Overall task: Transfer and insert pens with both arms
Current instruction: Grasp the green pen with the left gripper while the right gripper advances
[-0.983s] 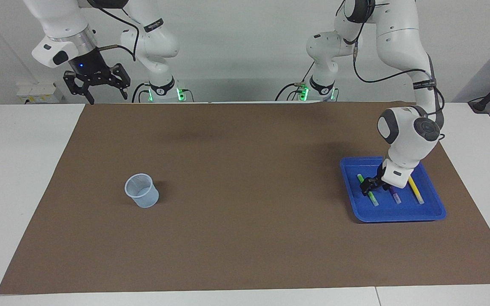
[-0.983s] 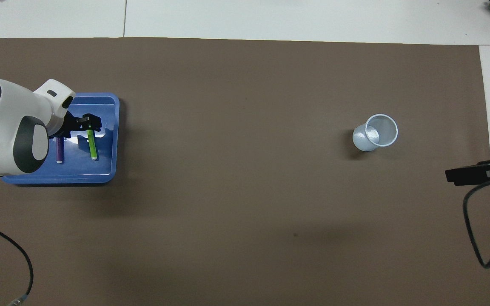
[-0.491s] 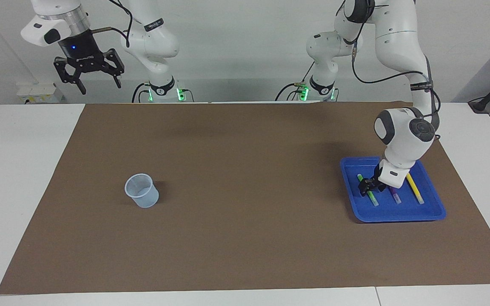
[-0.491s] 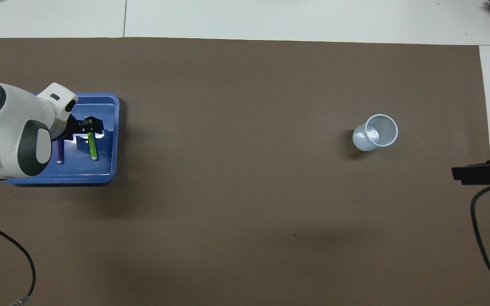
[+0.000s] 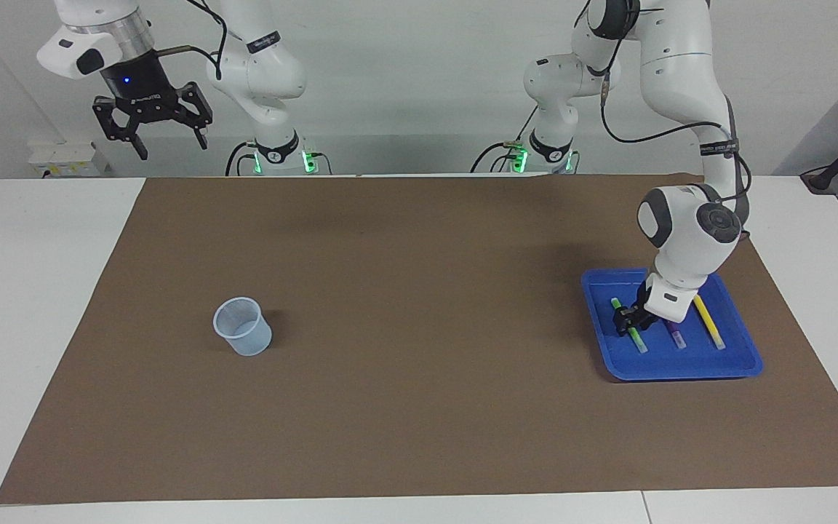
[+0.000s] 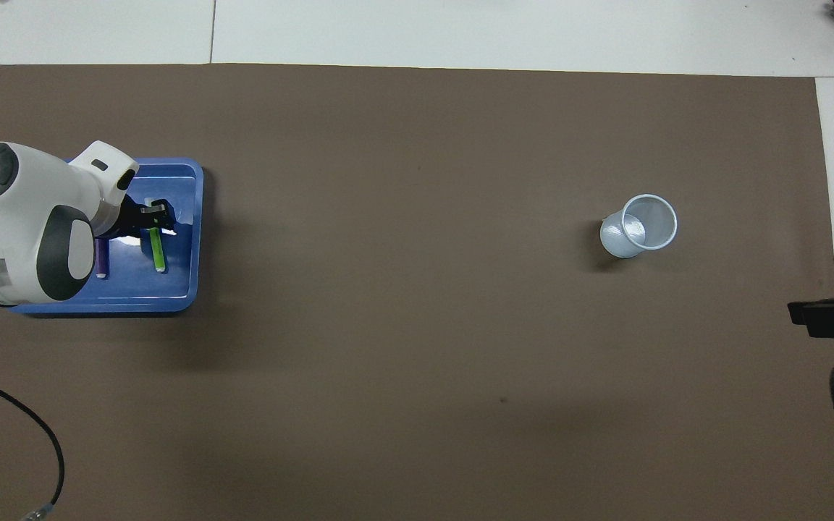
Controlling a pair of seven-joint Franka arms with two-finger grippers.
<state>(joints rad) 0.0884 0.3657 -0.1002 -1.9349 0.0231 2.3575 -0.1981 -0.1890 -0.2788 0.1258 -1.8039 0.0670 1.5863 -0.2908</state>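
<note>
**Left gripper down on the green pen in the tray**

The blue tray (image 5: 743,367) lies toward the left arm's end of the table, and all three pens rest in it side by side, their long axes running from the robots' side outward, pale ends farthest from the robots. The green pen (image 5: 636,340) lies nearest the table's middle, the purple pen (image 5: 675,335) beside it, the yellow pen (image 5: 710,325) nearest the table's end.

The left gripper (image 5: 626,318) is down in the tray, straddling the green pen at the part of the barrel farther from the robots — its fingers sit across the pen's long axis, one on each side. The jaws look partly closed around the barrel; whether they have a firm hold yet I cannot tell.

The right gripper (image 5: 151,135) waits high over its own end of the table, jaws wide open and empty. The cup (image 5: 243,327) stands upright on the brown mat (image 5: 404,407), well apart from the tray and toward the right arm's end — so the left arm is plainly the nearer one to the pens, the right arm to the cup.
</note>
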